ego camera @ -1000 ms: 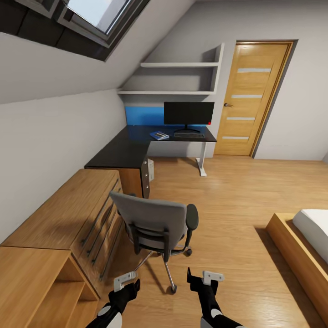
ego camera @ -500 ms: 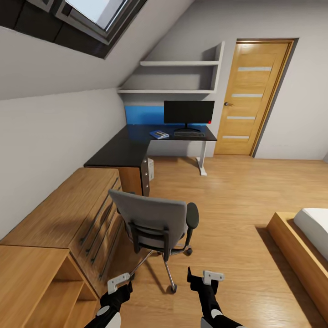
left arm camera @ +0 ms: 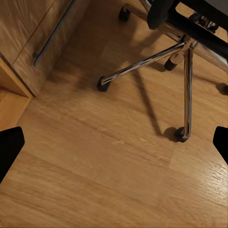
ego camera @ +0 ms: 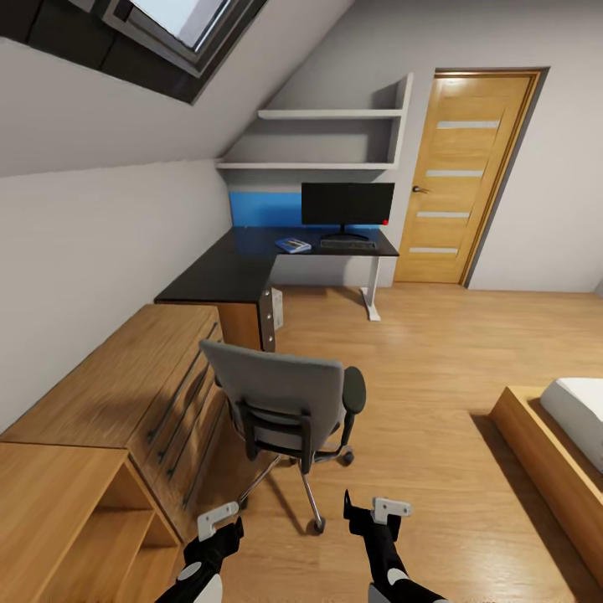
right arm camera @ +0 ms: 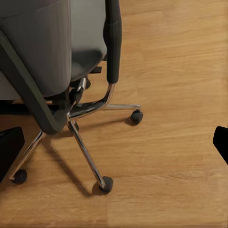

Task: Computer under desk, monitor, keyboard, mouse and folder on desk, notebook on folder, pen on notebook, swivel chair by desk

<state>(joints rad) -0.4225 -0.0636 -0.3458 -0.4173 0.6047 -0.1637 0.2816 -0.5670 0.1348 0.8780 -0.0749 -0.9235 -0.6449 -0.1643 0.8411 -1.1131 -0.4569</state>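
Note:
The grey swivel chair (ego camera: 283, 400) stands on the wooden floor with its back toward me, well short of the black L-shaped desk (ego camera: 226, 272). On the desk's far wing stand the monitor (ego camera: 347, 205) and, in front of it, the keyboard (ego camera: 347, 245). To their left lies the blue folder (ego camera: 292, 245). Notebook, pen and mouse are too small to make out. The computer (ego camera: 275, 309) stands under the desk. My left gripper (ego camera: 223, 525) and right gripper (ego camera: 369, 509) hang open and empty just behind the chair. Its chrome base (left arm camera: 142, 64) and its back (right arm camera: 38, 47) fill the wrist views.
A light wooden drawer chest (ego camera: 126, 389) runs along the left wall, close beside the chair. A bed (ego camera: 574, 423) in a wooden frame sits at the right. Behind the desk are wall shelves (ego camera: 335, 138) and a wooden door (ego camera: 456, 176). Open floor lies between chair and desk.
The whole view has shifted slightly, so the camera moved. My left gripper has dropped back toward the lower left. The right gripper has kept its place.

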